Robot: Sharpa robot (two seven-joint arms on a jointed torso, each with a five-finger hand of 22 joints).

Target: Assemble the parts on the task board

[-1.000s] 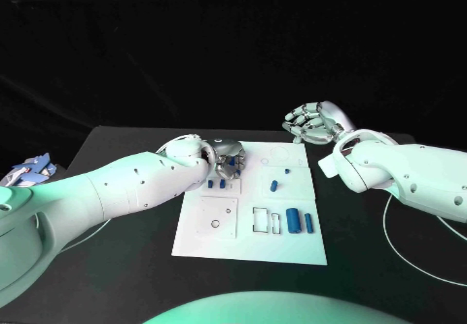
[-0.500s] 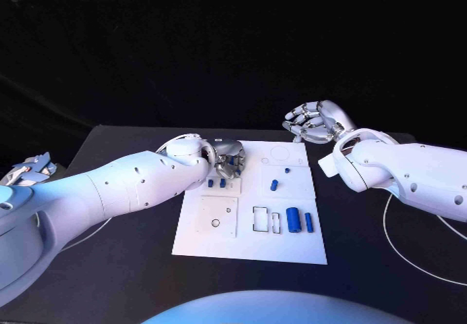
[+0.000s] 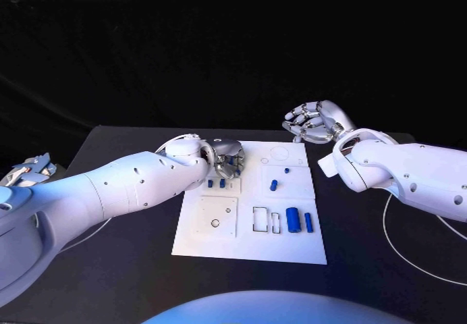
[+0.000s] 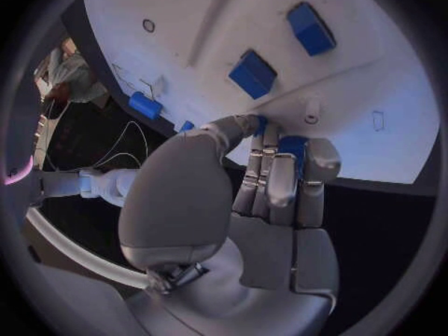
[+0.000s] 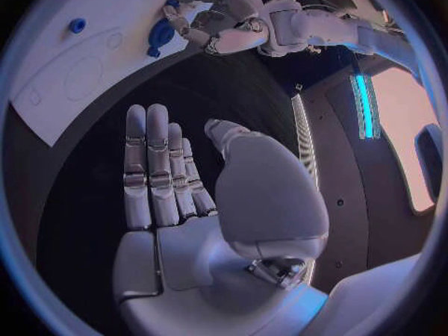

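The black bench (image 3: 127,270) carries the white task board (image 3: 251,246) at its centre, lying lengthwise from six toward twelve o'clock.

The left arm (image 3: 117,189) reaches in from nine o'clock, and the left hand (image 3: 226,160) sits over the board's far left corner, at about eleven o'clock on the plate. In the left wrist view its fingers (image 4: 280,179) are curled together at the board's edge with a blue part (image 4: 291,148) showing between them, so it appears to be gripping that piece, though how firmly is hard to tell.

The right hand (image 3: 312,123) hovers off the board's far right corner, at about one o'clock, well clear of the parts; the right wrist view shows it flat, fingers straight, holding nothing.

On the board, a tall blue cylinder (image 3: 292,220) and a slimmer blue bar (image 3: 308,222) lie side by side at about four o'clock, next to an outlined rectangular slot (image 3: 261,219). Two small blue blocks (image 3: 216,183) sit just below the left hand, and a small blue peg (image 3: 273,184) lies near the middle.

Judging by the loose pieces and the bare outlines, assembly is at an early stage: most parts remain to be seated.
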